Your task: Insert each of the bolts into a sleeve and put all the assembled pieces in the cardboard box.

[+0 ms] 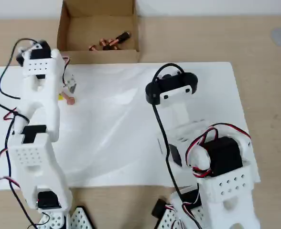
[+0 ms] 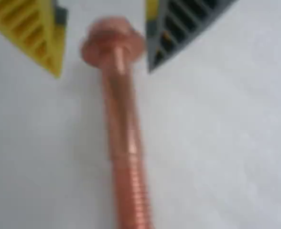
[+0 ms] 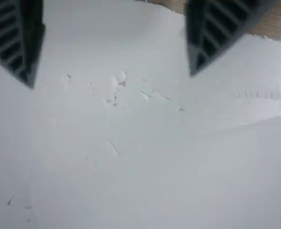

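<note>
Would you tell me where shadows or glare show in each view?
High view: even light, faint shadows along creases in the white sheet. Left wrist view: a pale glint runs down the copper bolt between the fingers of the open left gripper. Right wrist view: by the open right gripper the sheet shades darker away from the table; no glare.

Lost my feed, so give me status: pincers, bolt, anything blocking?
Left pincer open, flanking head of bolt, which lies on white sheet. Right pincer open over sheet. Nothing blocking bolt.
</note>
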Controlling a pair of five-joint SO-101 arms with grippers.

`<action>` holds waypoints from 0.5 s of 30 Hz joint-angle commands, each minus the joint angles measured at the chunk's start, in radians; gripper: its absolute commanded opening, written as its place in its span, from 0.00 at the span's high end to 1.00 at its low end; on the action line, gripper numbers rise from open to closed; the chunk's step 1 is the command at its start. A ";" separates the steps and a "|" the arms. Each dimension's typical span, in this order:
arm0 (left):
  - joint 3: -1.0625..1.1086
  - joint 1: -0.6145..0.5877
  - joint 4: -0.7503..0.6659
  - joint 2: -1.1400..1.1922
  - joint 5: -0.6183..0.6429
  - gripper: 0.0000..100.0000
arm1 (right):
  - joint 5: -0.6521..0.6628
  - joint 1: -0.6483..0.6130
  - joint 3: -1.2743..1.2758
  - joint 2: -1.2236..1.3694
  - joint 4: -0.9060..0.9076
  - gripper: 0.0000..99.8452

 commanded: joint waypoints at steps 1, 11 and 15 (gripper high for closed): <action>-0.043 -0.031 -0.012 0.038 0.032 0.87 | 0.011 -0.008 -0.007 -0.015 -0.012 0.75; -0.104 -0.077 -0.012 0.139 0.075 0.87 | 0.012 -0.008 -0.007 -0.015 -0.012 0.75; -0.114 -0.075 -0.009 0.140 0.075 0.88 | 0.012 -0.008 -0.007 -0.015 -0.012 0.75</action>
